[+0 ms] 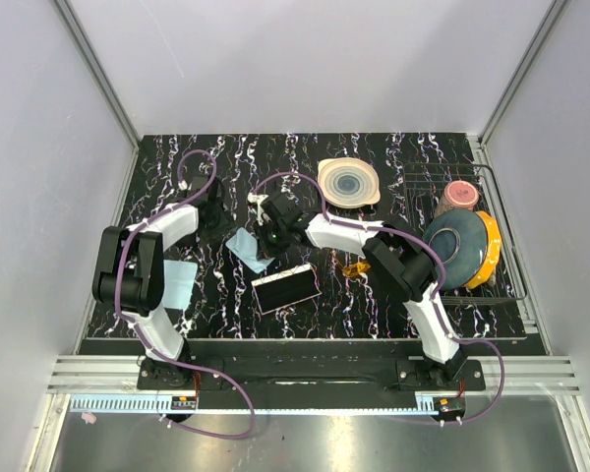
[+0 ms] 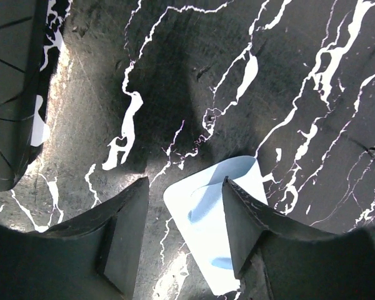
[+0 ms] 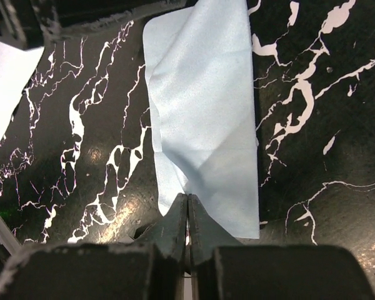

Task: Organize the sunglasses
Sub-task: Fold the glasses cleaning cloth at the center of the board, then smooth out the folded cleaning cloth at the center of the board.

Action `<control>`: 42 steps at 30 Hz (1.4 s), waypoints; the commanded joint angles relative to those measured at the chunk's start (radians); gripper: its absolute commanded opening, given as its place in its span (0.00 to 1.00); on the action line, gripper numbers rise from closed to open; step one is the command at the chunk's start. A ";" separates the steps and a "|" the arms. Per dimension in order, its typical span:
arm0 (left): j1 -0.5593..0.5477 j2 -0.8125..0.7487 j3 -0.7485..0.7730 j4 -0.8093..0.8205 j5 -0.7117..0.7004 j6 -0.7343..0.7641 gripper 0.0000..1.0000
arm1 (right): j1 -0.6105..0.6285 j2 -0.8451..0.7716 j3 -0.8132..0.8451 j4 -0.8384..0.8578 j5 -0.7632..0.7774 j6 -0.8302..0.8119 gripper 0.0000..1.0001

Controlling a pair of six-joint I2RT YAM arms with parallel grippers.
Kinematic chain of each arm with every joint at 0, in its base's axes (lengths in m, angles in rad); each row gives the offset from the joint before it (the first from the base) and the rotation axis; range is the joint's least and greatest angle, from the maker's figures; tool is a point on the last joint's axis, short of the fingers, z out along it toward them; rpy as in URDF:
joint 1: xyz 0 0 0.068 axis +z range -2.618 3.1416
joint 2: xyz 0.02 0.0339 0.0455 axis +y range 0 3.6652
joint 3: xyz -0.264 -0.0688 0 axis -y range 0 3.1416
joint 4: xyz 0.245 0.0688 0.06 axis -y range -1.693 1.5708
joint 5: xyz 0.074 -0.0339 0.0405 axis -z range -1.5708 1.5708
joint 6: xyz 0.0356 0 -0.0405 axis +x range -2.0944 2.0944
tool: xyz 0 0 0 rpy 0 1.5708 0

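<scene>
The sunglasses (image 1: 356, 267), amber-orange, lie on the black marble table just right of centre, beside my right arm's elbow; neither wrist view shows them. My right gripper (image 1: 268, 234) reaches left and is shut on the near edge of a light blue cloth (image 1: 246, 246). In the right wrist view the cloth (image 3: 203, 106) spreads away from the closed gripper (image 3: 187, 197). My left gripper (image 1: 210, 200) is open and empty at the back left. In the left wrist view, the gripper (image 2: 186, 184) stands over a pale blue-white sheet with a rounded corner (image 2: 206, 212).
An open black case (image 1: 285, 288) lies in front of the cloth. A pale flat sheet (image 1: 177, 283) lies by the left arm. A beige plate with blue rings (image 1: 349, 182) is at the back. A wire rack (image 1: 511, 285) on the right holds plates and a pink cup.
</scene>
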 commanded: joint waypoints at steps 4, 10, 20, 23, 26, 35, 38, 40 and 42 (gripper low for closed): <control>0.003 -0.069 -0.011 0.051 -0.003 -0.015 0.53 | 0.007 -0.014 -0.017 0.048 0.018 0.033 0.24; 0.003 -0.080 -0.009 0.060 -0.012 -0.013 0.52 | 0.007 -0.068 -0.040 0.056 0.050 0.044 0.29; 0.003 -0.041 0.023 0.080 0.011 -0.007 0.44 | 0.004 -0.125 -0.070 0.087 0.020 0.068 0.28; 0.003 -0.027 0.034 0.080 0.014 -0.004 0.43 | 0.004 -0.149 -0.099 0.122 0.016 0.083 0.30; 0.003 -0.014 0.043 0.078 0.023 -0.003 0.42 | -0.002 -0.140 -0.097 0.119 0.019 0.090 0.32; 0.001 0.025 0.051 0.097 0.090 0.011 0.33 | -0.025 -0.060 -0.062 0.074 0.091 0.114 0.15; 0.000 0.028 0.046 0.100 0.106 0.010 0.30 | -0.028 -0.042 -0.057 0.067 0.092 0.114 0.13; 0.001 0.029 0.043 0.095 0.106 0.011 0.29 | -0.028 -0.034 -0.054 0.064 0.089 0.113 0.12; 0.000 0.034 0.042 0.081 0.094 0.004 0.29 | -0.028 -0.022 -0.053 0.062 0.087 0.117 0.12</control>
